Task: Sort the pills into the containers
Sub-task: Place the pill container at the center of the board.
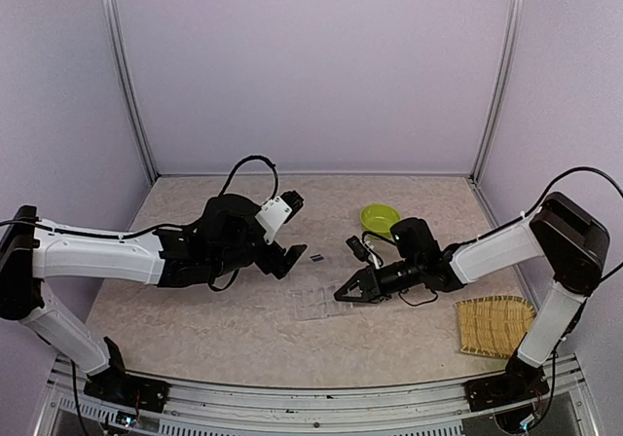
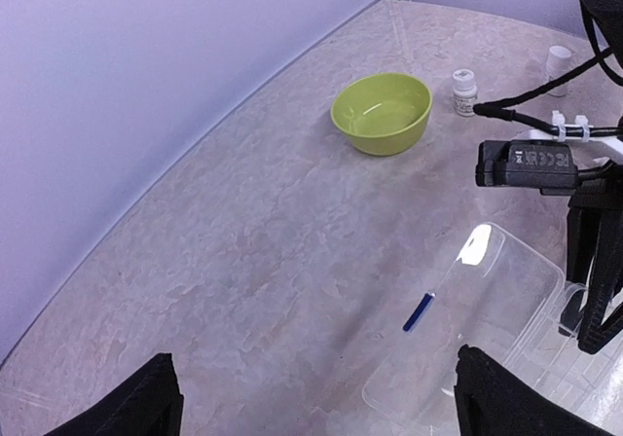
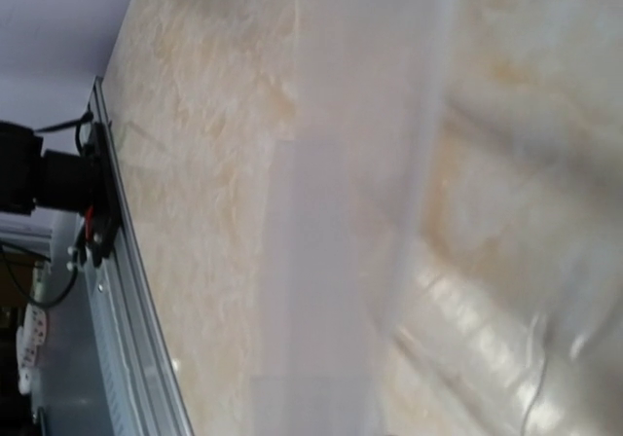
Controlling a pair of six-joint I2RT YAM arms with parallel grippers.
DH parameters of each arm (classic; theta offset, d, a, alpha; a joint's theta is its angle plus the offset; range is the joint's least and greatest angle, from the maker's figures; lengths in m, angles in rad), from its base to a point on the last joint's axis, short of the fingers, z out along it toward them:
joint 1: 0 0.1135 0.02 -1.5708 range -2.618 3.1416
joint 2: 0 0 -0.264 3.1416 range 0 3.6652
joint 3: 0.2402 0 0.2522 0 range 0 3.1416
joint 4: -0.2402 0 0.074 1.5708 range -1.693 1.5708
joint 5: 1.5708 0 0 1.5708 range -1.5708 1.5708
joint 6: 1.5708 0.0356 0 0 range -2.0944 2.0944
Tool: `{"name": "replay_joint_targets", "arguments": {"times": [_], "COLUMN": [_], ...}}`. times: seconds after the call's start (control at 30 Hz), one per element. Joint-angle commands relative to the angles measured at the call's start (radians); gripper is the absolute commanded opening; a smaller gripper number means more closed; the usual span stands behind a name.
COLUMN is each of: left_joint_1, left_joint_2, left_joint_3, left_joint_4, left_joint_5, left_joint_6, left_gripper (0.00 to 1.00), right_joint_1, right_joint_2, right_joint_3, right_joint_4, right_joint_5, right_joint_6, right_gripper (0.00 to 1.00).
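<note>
The clear plastic pill box lies flat on the table with a small blue clasp on its near-left edge; from above the pill box is only a faint outline between the two arms. My left gripper hovers just left of it, its black fingers spread wide and holding nothing. My right gripper points left with its jaws shut, tips down on the box's right end; I cannot tell if it grips the plastic. The right wrist view shows blurred clear plastic, the table top and the metal rail. No pills show in any view.
A lime-green bowl stands behind the box, with a small white bottle beside it and another bottle farther back. A woven bamboo mat lies at the front right. Walls enclose the table.
</note>
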Motion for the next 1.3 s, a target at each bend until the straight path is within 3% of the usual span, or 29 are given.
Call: {"name": "replay_joint_targets", "arguments": {"times": [0.0, 0.47, 0.67, 1.27], "left_joint_1": [0.015, 0.032, 0.034, 0.038], "left_joint_2": [-0.045, -0.131, -0.132, -0.125], "left_joint_3": [-0.034, -0.135, -0.146, -0.139], "left_joint_4": [0.039, 0.078, 0.093, 0.104], "left_joint_5": [-0.049, -0.071, -0.077, -0.072], "left_joint_6": [-0.072, -0.183, -0.196, -0.204], "left_gripper": [0.99, 0.99, 0.99, 0.99], "right_joint_1": [-0.019, -0.032, -0.035, -0.039], "right_joint_2": [0.043, 0.159, 0.163, 0.141], "right_joint_3": [0.050, 0.128, 0.131, 0.117], "right_joint_4": [0.052, 0.081, 0.069, -0.007], "right_joint_5": [-0.023, -0.039, -0.040, -0.004], "right_joint_6": [0.033, 0.077, 0.068, 0.025], "right_gripper": [0.17, 0.27, 0.37, 0.51]}}
